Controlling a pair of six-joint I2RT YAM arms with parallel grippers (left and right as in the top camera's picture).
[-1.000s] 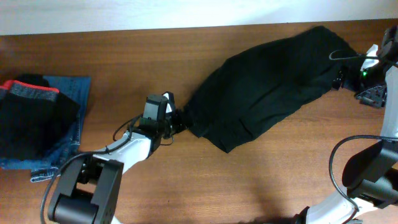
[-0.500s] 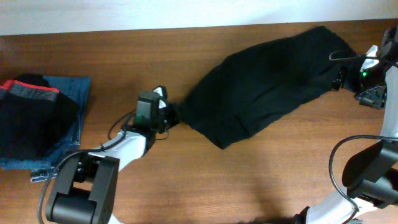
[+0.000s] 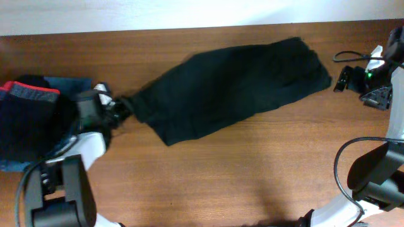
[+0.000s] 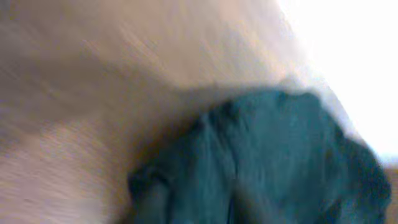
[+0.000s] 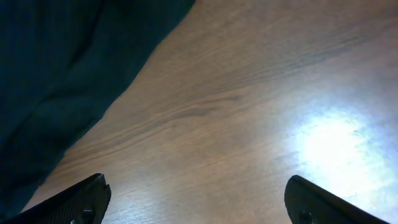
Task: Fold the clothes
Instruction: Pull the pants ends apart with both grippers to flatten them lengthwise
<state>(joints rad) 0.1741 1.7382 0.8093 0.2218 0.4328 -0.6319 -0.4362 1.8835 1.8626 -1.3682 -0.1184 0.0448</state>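
Across the middle and rear of the worktop, the large plain black soft fabric garment point(image 3: 233, 85) is lying stretched in a diagonal band. Its wide end is reaching toward the rear right corner and its narrow end is tapering toward the left edge. The left gripper point(image 3: 120, 107) appears to be clamping that narrow tip; the left wrist view is too blurred to confirm finger contact. The right gripper point(image 3: 341, 79) is standing wide, holding nothing, just beside the wide end but apart from it.

Risk 1: the wide end is lying unanchored, so a pull from the left would likely slide the whole garment instead of flattening it.

Risk 2: the small pinch could slip off the tip.

Risk 3: the left gripper is working close to the folded blue denim jeans point(image 3: 72, 85) and the black piece with a red-and-grey band point(image 3: 31, 120) at the left edge, and could disturb that stack.

The brown wooden worktop point(image 3: 252, 170) is showing glare in the right wrist view. A white wall point(image 3: 189, 12) is running along the rear edge.
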